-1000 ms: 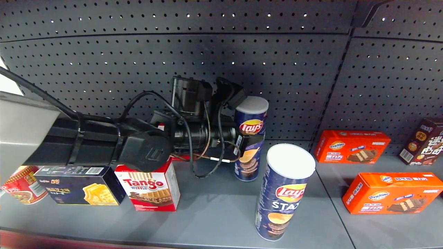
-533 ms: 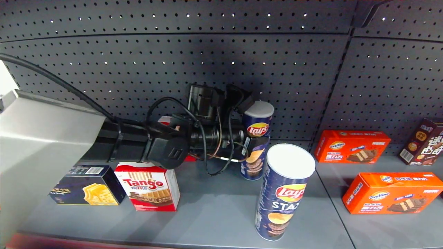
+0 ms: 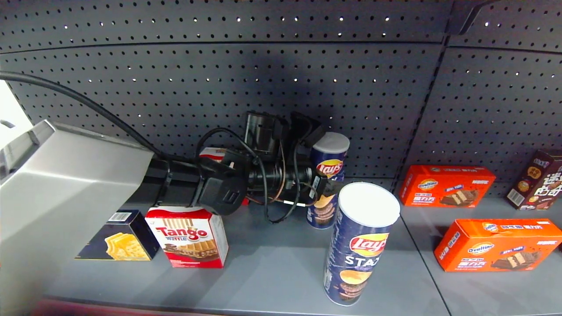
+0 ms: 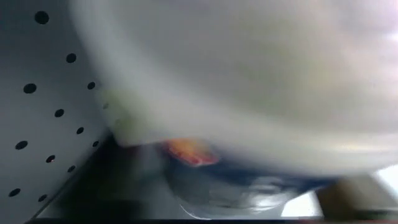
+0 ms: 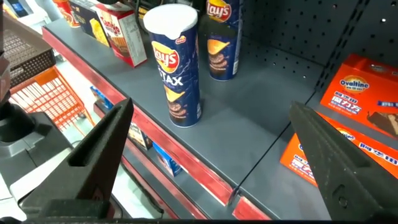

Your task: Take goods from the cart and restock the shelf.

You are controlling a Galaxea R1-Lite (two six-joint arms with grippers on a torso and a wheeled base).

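at the back of the grey shelf (image 3: pixel 272 272), just before the pegboard wall (image 3: pixel 175 79), the rear chip can (image 3: pixel 328 171) stands upright with its white lid on, so its contents are hidden. the left tool (image 3: pixel 319 160) is opening to let go of this can, one finger across its front and the other behind its upper part. nearer the shelf's front edge and a little to the right stands the front chip can (image 3: pixel 361 245), also upright with its lid on, apart from the rear one and touched by nothing. the right tool (image 5: pixel 211 109) hangs out in front of the shelf, well apart from both cans, its two fingers spread wide with nothing between them.

left of the cans a red wafer box (image 3: pixel 191 237) stands closed, with a dark blue cracker box (image 3: pixel 125 241) just beside it, partly behind the left arm. right of the cans lie the rear orange box (image 3: pixel 445 185) and the front orange box (image 3: pixel 496 243), both closed, and a brown box (image 3: pixel 538 180) stands at the far right. below the shelf's front edge sits an orange wire basket (image 5: pixel 46 93); what it holds cannot be made out.
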